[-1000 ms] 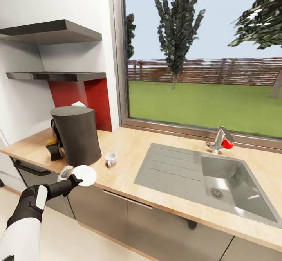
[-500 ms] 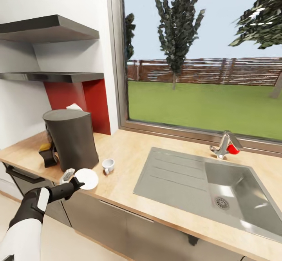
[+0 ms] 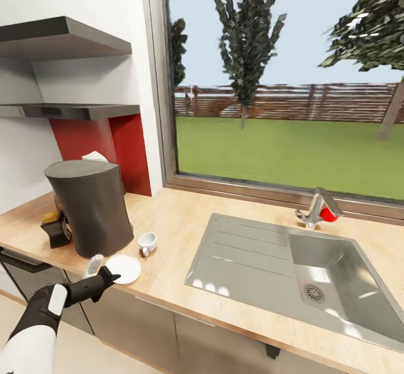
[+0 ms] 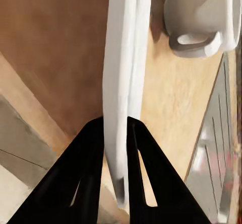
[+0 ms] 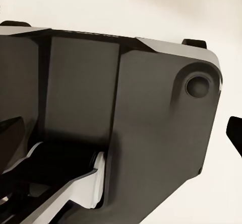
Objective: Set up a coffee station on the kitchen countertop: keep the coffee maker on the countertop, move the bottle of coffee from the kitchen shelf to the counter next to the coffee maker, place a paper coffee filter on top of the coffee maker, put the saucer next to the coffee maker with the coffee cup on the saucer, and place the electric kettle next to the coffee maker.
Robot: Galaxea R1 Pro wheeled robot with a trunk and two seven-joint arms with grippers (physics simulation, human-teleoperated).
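Observation:
The dark grey coffee maker (image 3: 90,208) stands on the light wood kitchen countertop (image 3: 179,234) with a white paper coffee filter (image 3: 94,156) on top. The bottle of coffee (image 3: 53,220), yellow-capped, sits just to its left. The white coffee cup (image 3: 147,243) stands in front of it on the right, also in the left wrist view (image 4: 201,17). My left gripper (image 3: 106,277) (image 4: 117,126) is shut on the rim of the white saucer (image 3: 124,268) (image 4: 126,58), held flat at the counter's front edge beside the cup. I cannot tell whether it touches the wood. My right gripper (image 5: 121,133) faces the robot's own dark body, tips far apart.
An inset steel sink (image 3: 269,262) with a red-handled faucet (image 3: 318,210) fills the counter's right half. Two dark grey wall shelves (image 3: 67,110) hang above the coffee maker against the white and red wall. A wide window runs behind the counter.
The head view has shifted. My left gripper has carried the saucer from over the counter's front edge further in, closer to the cup and lower.

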